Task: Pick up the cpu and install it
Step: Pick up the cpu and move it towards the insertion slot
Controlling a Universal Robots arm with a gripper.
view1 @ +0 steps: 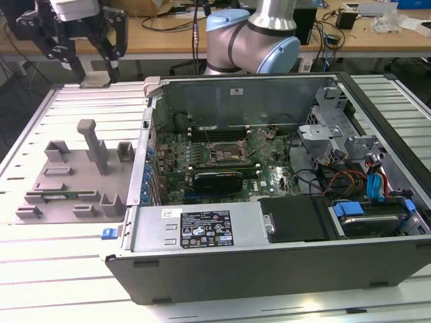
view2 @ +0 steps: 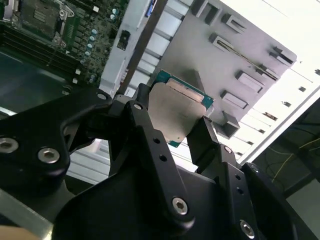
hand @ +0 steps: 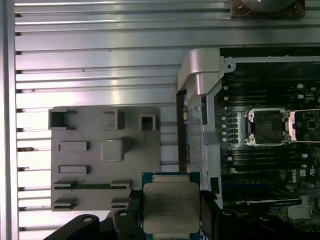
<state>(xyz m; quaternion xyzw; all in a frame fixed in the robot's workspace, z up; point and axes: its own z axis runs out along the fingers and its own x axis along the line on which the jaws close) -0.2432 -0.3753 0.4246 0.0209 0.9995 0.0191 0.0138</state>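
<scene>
The cpu (hand: 171, 205), a flat square chip with a silver metal top and a green rim, is held between the black fingers of my gripper (hand: 171, 212). In the second wrist view the cpu (view2: 177, 107) sits clamped by its edges in the gripper (view2: 175, 125), high above the grey fixture plate (view2: 225, 45). In the exterior view the gripper (view1: 91, 47) hangs at the far left, above the table and apart from the open computer case (view1: 269, 262). The empty cpu socket (view1: 225, 151) lies in the middle of the motherboard, and the first wrist view also catches the socket (hand: 267, 127).
The grey fixture plate (view1: 67, 175) with raised blocks lies on the ribbed table at the exterior view's left. The case wall (hand: 200, 80) stands between plate and motherboard. Drive cages and cables (view1: 350, 168) crowd the case's right side. The arm's base (view1: 252, 40) rises behind the case.
</scene>
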